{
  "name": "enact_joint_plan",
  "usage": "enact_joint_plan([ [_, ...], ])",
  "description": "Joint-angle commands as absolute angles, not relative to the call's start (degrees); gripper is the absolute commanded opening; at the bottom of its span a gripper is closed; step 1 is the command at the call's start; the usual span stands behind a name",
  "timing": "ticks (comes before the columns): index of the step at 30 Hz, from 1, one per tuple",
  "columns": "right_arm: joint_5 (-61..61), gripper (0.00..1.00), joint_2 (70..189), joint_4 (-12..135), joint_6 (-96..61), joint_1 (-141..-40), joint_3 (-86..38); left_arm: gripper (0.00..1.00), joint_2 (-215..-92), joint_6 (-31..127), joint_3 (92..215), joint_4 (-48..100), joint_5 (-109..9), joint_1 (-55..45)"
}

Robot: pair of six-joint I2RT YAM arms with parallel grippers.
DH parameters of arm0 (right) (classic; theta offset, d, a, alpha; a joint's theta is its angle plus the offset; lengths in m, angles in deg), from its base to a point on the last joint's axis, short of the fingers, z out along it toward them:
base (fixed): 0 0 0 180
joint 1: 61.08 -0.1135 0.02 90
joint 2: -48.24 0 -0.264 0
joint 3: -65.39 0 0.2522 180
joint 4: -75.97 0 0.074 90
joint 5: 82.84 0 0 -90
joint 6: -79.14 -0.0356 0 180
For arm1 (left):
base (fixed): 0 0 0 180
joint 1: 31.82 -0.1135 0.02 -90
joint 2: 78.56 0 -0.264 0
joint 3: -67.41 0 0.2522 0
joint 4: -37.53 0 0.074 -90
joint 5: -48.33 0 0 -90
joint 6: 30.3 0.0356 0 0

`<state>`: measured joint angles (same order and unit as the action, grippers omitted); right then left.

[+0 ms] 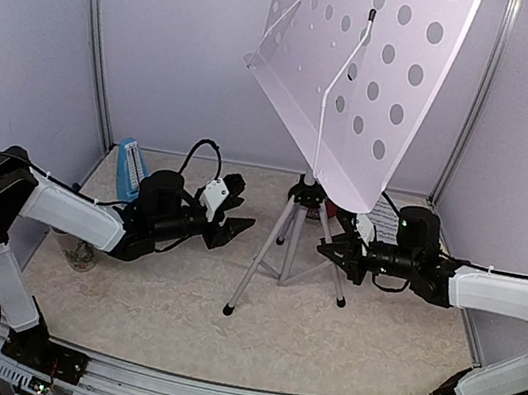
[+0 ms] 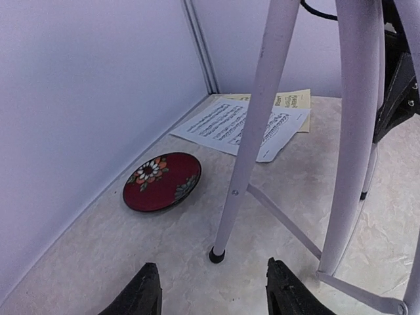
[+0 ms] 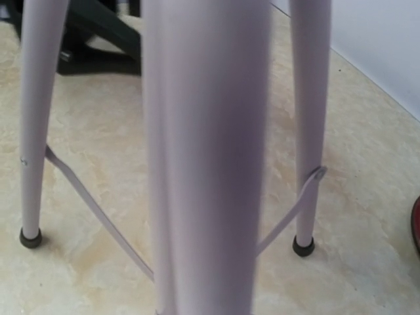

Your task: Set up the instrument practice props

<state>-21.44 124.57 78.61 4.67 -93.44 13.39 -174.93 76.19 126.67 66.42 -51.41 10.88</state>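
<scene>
The white perforated music stand (image 1: 366,73) rises on its silver tripod (image 1: 270,249) at the table's middle. My left gripper (image 1: 236,225) is open and empty, well above the table, just left of the tripod. In the left wrist view its fingertips (image 2: 147,292) stand wide apart in front of a tripod leg (image 2: 252,131). My right gripper (image 1: 326,252) is at the tripod's right leg (image 3: 210,157); its fingers are nearly closed. The white sheet (image 2: 239,125) lies flat on the yellow sheet (image 2: 296,102) behind the tripod. The blue metronome (image 1: 131,163) stands at the back left.
A red round plate (image 2: 162,181) with a flower pattern lies near the wall beside the sheets; its edge shows in the right wrist view (image 3: 416,223). A small mug-like object (image 1: 82,253) sits under my left arm. Walls enclose the table on three sides.
</scene>
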Motion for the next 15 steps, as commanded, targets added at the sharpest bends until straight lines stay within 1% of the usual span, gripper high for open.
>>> enact_joint_plan([
  [1,-23.2,0.00,125.9,78.8,10.6,-92.6,10.9,0.53,-181.0,83.7,136.4,62.0,-63.1,10.0],
  [4,-23.9,0.00,126.3,78.2,10.8,-92.3,10.2,0.50,-186.0,85.8,142.5,58.9,-65.5,10.1],
  [8,-24.3,0.00,126.8,77.2,11.0,-92.1,9.5,0.48,-190.3,87.6,146.3,58.3,-65.2,10.5],
  [11,-24.6,0.00,127.1,75.7,11.3,-92.0,8.5,0.47,-192.5,88.9,148.1,58.5,-63.9,11.2],
  [15,-25.0,0.00,127.4,74.9,11.5,-92.0,7.8,0.41,-195.5,89.0,151.4,59.2,-60.7,12.0],
])
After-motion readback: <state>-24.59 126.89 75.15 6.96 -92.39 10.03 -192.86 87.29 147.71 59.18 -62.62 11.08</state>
